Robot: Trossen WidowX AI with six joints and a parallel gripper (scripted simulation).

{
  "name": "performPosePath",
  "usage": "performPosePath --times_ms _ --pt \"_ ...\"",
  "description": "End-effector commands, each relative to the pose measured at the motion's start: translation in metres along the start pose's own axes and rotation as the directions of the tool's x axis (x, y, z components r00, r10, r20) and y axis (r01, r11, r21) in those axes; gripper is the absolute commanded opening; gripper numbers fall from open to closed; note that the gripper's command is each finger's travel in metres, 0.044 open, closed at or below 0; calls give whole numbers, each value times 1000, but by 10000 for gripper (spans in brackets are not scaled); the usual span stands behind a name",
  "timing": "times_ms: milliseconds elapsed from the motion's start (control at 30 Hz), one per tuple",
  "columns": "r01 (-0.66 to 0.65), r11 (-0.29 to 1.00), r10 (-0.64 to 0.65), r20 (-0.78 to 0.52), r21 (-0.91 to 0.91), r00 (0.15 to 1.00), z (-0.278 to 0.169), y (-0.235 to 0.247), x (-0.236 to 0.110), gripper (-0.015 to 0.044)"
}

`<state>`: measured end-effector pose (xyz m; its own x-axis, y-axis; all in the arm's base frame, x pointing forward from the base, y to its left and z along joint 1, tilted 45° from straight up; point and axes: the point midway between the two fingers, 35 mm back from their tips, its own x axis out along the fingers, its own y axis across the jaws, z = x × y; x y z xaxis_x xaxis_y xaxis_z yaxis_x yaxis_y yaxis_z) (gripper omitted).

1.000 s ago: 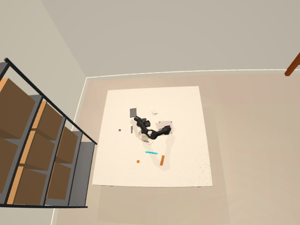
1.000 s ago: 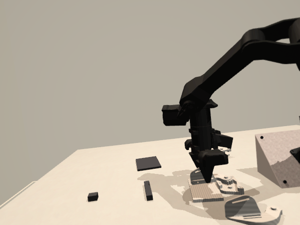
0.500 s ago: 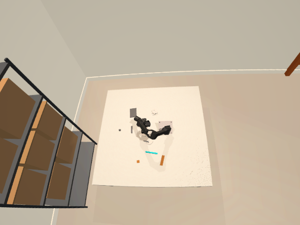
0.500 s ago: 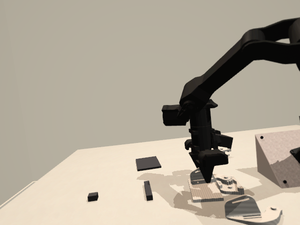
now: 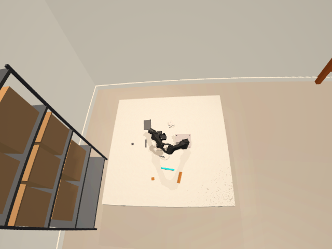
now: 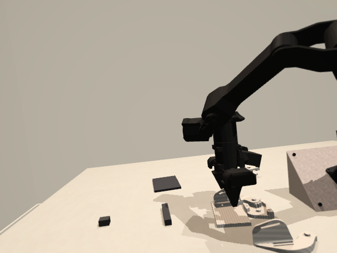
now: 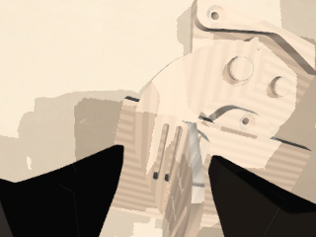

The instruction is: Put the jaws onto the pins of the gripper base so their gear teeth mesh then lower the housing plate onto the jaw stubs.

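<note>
My gripper (image 6: 229, 196) (image 7: 168, 151) is open, pointing down, low over the gripper base (image 6: 231, 219) (image 7: 291, 165). One pale jaw (image 6: 254, 206) (image 7: 170, 94) lies over the base, its upright pad standing between my fingers with gaps on both sides. Round stubs show on top of this part; whether it is fully down on its pin cannot be told. The second jaw (image 6: 296, 243) lies on the table in front of the base, apart from it. A thin pale part (image 5: 170, 124) at the back, mostly hidden behind the gripper in the exterior view, appears to be the housing plate.
A slanted speckled block (image 6: 307, 174) stands right of the base. A dark square plate (image 5: 147, 124) (image 6: 166, 183), dark bar (image 5: 145, 143) (image 6: 166, 214) and small dark block (image 5: 132, 143) (image 6: 104, 221) lie left. A cyan bar (image 5: 167, 168), orange bar (image 5: 179, 177) and orange cube (image 5: 152, 178) lie on the table.
</note>
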<state>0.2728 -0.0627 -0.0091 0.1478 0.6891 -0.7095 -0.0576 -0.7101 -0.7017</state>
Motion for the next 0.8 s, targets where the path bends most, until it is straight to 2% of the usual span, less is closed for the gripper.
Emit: performPosePath --times_ms 0,100,300,433,700,767 --pt "0 1000 0 0 0 1000 0 0 -2 224" --pt "-2 1000 2 0 1 1000 -1 1 -15 224" --pt "-2 1000 2 0 4 1000 1 0 -65 224" --pt "-1 1000 1 -8 9 1000 -1 1 -63 224" --pt "-4 992 3 -8 -124 1000 -2 -7 -65 434" --pt "-5 986 4 -8 -165 1000 -2 -10 -65 440"
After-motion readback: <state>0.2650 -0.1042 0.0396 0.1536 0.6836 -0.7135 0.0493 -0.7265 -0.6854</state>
